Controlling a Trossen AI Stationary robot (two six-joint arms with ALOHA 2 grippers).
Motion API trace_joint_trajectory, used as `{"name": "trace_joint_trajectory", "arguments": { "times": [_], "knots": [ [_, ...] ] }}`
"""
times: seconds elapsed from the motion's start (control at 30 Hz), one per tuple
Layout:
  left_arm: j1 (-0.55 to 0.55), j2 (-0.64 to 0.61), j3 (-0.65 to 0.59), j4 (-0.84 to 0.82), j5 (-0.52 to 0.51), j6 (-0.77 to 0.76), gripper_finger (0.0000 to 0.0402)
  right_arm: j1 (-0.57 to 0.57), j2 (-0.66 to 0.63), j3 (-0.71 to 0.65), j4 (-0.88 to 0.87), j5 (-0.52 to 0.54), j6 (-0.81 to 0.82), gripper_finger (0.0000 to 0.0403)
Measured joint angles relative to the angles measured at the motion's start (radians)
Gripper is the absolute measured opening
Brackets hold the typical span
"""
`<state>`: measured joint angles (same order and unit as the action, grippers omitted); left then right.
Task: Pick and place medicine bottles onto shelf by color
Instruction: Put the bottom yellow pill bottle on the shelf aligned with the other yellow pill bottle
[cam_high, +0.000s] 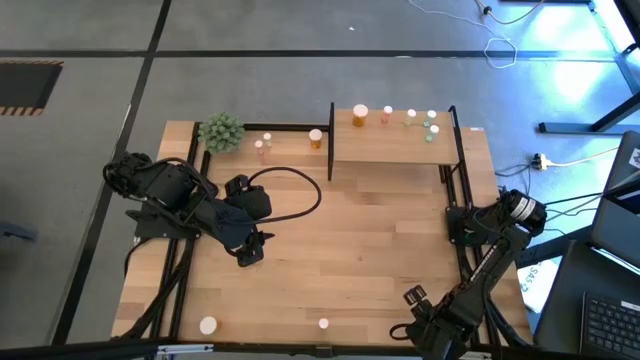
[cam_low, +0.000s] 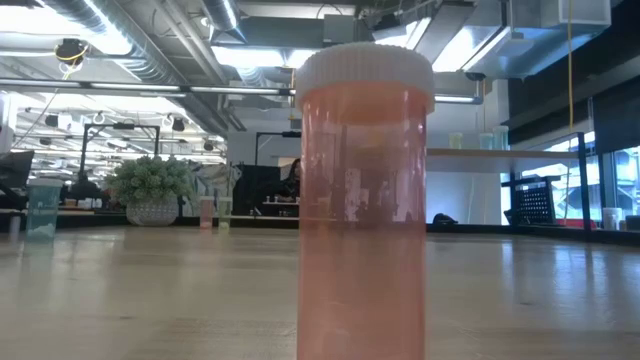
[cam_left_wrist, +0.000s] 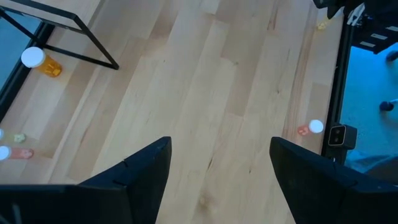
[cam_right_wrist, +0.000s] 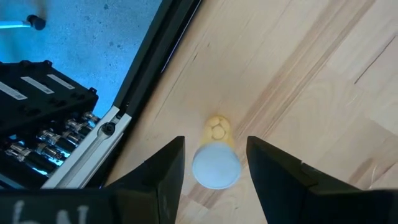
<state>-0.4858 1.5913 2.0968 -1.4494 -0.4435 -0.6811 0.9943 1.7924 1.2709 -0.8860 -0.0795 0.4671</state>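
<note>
A: High view straight down, whole tabletop (cam_high: 340, 230). Low view table-level, pink-red bottle (cam_low: 362, 210) right against lens.
B: Wrist views both look down at wood, only the right close. Left wrist shares orange bottle (cam_left_wrist: 41, 61) with high (cam_high: 316, 138).

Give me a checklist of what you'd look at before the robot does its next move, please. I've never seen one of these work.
1. Right hand open: ok, its fingers stand apart.
2. Yellow bottle lined up: ok, it sits between those fingers with a gap on each side.
3. Bottle gripped: not ok, nothing touches it yet.
4. Left hand out of the way: ok, it is open and empty over bare table, away from the right arm.
5. Room on the shelf: ok, the front of the board is bare; bottles stand along its far edge.
6. Where yellow belongs on the shelf: cannot tell.
</note>
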Motion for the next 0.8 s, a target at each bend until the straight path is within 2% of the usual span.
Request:
{"name": "trace_joint_trajectory", "arguments": {
  "times": [0.37,0.8],
  "knots": [
    [0.000,0.000,0.000,0.000,0.000,0.000,0.0268,0.000,-0.001,-0.051,0.036,-0.026,0.027,0.0174],
    [0.000,0.000,0.000,0.000,0.000,0.000,0.0268,0.000,-0.001,-0.052,0.049,-0.019,0.021,0.0170]
  ]
}}
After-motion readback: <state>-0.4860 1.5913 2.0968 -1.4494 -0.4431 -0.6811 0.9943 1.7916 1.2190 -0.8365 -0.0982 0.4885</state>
